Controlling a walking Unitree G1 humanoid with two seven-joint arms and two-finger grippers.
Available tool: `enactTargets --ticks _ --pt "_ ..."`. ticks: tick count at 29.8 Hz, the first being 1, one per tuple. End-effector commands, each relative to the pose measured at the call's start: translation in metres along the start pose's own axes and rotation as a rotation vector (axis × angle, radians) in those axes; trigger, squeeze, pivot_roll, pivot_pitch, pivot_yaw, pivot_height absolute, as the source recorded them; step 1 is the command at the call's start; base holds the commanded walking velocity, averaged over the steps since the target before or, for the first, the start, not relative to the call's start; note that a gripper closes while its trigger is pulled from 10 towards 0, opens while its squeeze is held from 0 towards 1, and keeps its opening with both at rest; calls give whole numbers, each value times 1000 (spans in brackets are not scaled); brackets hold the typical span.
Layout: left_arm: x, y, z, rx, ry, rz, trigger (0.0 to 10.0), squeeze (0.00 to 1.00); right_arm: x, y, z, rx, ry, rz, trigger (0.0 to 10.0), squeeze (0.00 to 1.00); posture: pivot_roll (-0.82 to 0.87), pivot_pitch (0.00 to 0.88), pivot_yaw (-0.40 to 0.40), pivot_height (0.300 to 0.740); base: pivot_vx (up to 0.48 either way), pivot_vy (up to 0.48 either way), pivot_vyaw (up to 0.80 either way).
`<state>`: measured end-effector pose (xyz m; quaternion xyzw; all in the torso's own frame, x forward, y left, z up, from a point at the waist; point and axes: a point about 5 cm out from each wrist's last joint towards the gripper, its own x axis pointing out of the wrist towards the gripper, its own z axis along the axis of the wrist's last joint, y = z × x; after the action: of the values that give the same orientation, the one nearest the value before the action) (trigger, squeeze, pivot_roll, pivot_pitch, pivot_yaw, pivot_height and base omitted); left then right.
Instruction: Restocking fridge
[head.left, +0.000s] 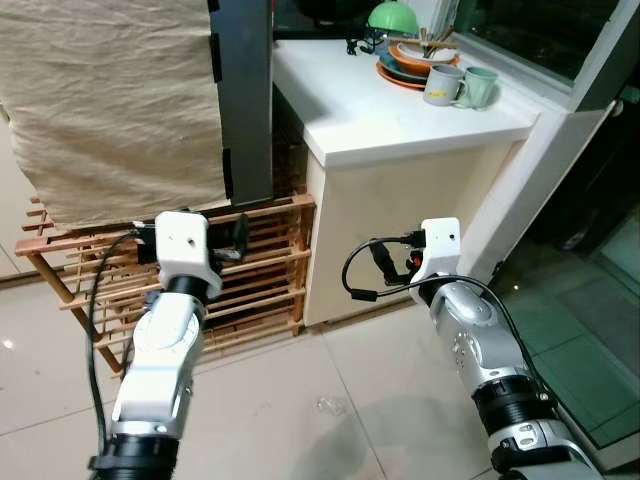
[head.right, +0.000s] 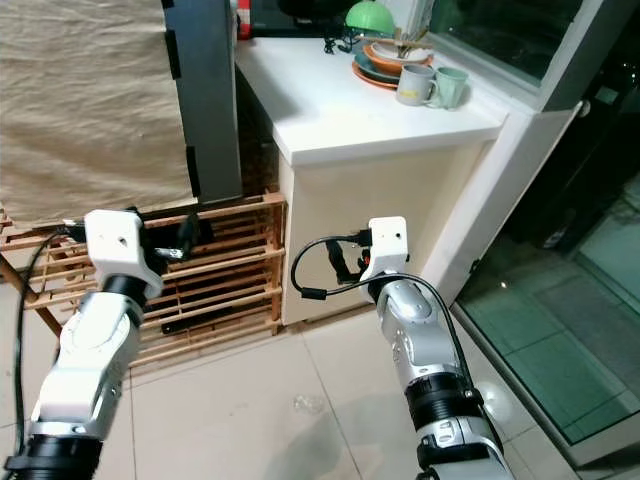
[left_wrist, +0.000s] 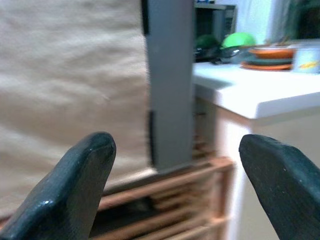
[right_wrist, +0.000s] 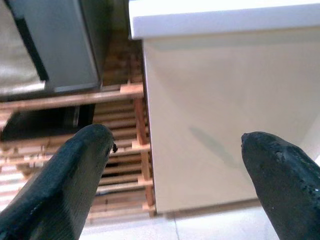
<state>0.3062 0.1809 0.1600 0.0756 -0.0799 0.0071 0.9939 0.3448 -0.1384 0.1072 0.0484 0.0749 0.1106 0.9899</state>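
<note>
As seen from the head camera, tall grey fridge (head.left: 248, 90) at 11 o'clock, upright on a slatted wooden rack (head.left: 272, 262), with a beige cloth (head.left: 110, 100) hanging over the side toward 9 o'clock. Raised in front of it at 8 o'clock, left gripper (left_wrist: 177, 150), black fingers spread wide with nothing between, aimed at the fridge's grey edge and apart from it. At 3 o'clock, right gripper (right_wrist: 175, 145), likewise spread and empty, pointed at the cream side of the white counter (head.left: 380, 115) just beside the fridge. On the countertop toward 1 o'clock: a stack of orange and dark plates (head.left: 405, 68), a green bowl (head.left: 393, 17) behind it, two mugs (head.left: 443, 85) side by side nearer the right edge. Underneath, pale tiled floor (head.left: 280, 400).
</note>
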Motion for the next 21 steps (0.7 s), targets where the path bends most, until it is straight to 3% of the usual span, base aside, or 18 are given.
enactTargets --ticks 1,4,8,11,13,21 --pt "4 8 2 55 8 24 10000 0 0 1 2 12 -28 -16 10000 12 -58 0 2 740 0 465 0" --pt "9 4 -1 -21 51 -19 10000 0 -4 2 4 -11 -57 -38 10000 12 -83 0 33 740 0 475 0" --pt "11 1 -7 -61 87 -43 10000 0 -7 2 5 -1 -71 -54 10000 20 -99 0 45 740 0 480 0" --pt "15 -7 -24 -160 181 -78 10000 0 -15 -4 4 -2 -88 -94 10000 24 -138 0 68 740 0 480 0" --pt "15 -6 -25 -164 187 -79 10000 0 -15 -3 3 -6 -87 -98 10000 24 -146 0 72 740 0 480 0" --pt "27 -11 -38 -165 245 -110 10000 0 -16 -4 13 -24 -131 -121 10000 24 -194 0 116 740 0 480 -789"
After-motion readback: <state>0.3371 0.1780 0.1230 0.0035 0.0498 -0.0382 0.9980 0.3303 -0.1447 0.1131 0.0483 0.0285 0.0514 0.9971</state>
